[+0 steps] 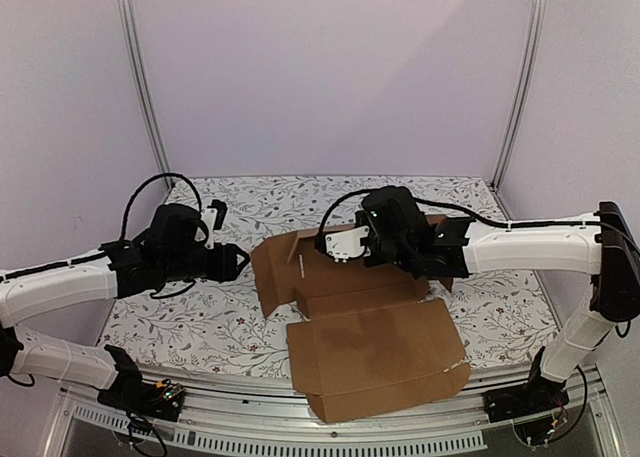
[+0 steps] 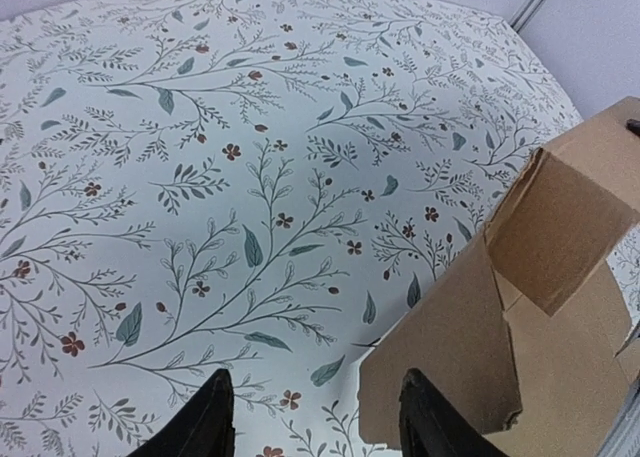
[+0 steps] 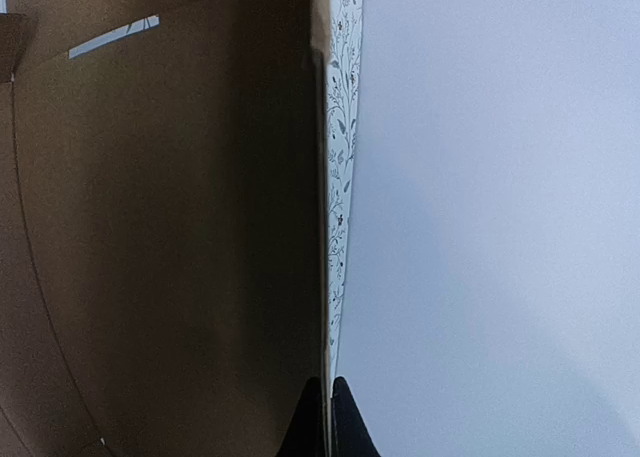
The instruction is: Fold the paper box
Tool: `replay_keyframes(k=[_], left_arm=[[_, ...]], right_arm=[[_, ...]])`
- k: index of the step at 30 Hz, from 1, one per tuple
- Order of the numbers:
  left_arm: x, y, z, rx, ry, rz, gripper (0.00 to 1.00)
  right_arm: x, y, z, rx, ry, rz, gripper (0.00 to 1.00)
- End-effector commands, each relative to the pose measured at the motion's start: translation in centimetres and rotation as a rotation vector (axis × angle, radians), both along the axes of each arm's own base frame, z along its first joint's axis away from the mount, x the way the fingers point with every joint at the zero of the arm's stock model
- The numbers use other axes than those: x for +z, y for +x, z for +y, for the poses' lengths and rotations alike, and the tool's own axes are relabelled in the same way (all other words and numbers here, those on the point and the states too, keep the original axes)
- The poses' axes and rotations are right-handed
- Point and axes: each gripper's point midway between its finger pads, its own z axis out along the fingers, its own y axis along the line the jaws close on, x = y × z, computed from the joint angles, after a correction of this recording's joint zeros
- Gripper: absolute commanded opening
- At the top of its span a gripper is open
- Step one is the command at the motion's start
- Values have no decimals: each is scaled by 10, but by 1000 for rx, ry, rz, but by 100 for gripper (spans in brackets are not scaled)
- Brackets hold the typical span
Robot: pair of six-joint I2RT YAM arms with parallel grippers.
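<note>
The paper box [image 1: 370,342] is a brown cardboard sheet, partly folded, in the middle of the table. Its near panel lies flat toward the front edge; its far and left walls stand up. My left gripper [image 1: 243,260] is open, just left of the box's left wall. In the left wrist view that wall's corner [image 2: 450,357] lies right before one fingertip of the left gripper [image 2: 316,417]. My right gripper [image 1: 425,269] is shut on the box's raised far wall. In the right wrist view the right gripper [image 3: 329,417] pinches the thin edge of the cardboard wall [image 3: 170,227].
The table has a floral cloth [image 1: 180,317]. Lilac walls with metal corner posts [image 1: 145,87] enclose the back and sides. The front rail [image 1: 300,432] runs along the near edge, and the box's near panel overhangs toward it.
</note>
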Motion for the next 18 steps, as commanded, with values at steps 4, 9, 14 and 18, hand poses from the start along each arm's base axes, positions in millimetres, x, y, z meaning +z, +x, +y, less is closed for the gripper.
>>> replay_keyframes(k=[4, 9, 14, 18], left_arm=[[48, -13, 9, 19, -58, -37, 49], [75, -25, -4, -30, -161, 5, 13], [104, -34, -27, -113, -288, 50, 0], [116, -38, -47, -168, -390, 102, 0]], right_arm=[[23, -3, -3, -47, 70, -114, 0], [30, -6, -1, -78, 103, -182, 0], [39, -8, 2, -140, 117, -255, 0], [38, -15, 8, -149, 128, -269, 0]])
